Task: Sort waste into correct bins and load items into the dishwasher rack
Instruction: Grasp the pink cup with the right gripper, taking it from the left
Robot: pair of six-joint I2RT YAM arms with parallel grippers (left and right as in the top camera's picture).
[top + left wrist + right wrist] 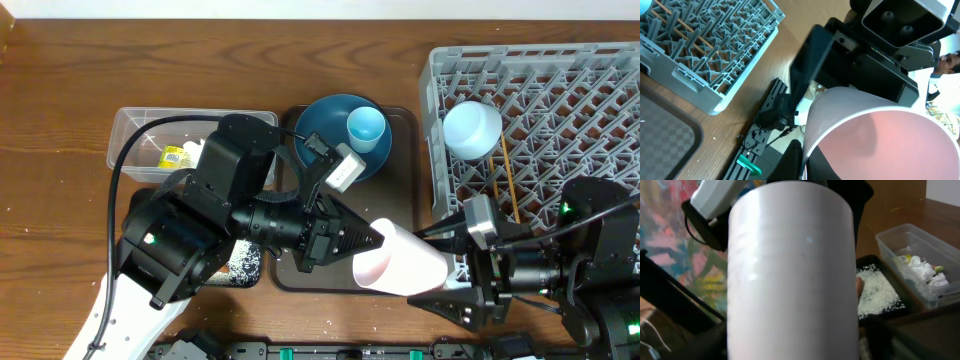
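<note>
Overhead view.

Item in hand: white cup with pink inside point(398, 258), held off the table on its side. It is above the corner of the brown serving tray point(403, 150) nearest the rack, mouth toward the left arm, base toward the right arm.

Left gripper point(366, 243): at the cup's rim. The left wrist view shows the cup wall running between dark fingers, so the jaws are judged pinched on the rim.

Right gripper point(420, 266): fingers spread either side of the cup's base end; cannot tell whether they press it.

Dishwasher rack point(436, 110): just beside the tray. Holds white bowl point(472, 130), upturned, and wooden chopsticks point(510, 178).

Not yet loaded: dark blue plate point(320, 135) on the tray, with light blue cup point(366, 128) standing on it.

Bins: clear tub point(125, 125) with snack wrapper point(172, 157) and tissue point(920, 271); black tray point(875, 259) with rice grains point(875, 287).

Step, as judged: arm-to-arm handover of the cup, bound for the rack.

Next move calls for: right jaws firm on the cup before the left ones let go. Then a carry over the rack wall to free pegs, clear of the bowl.
</note>
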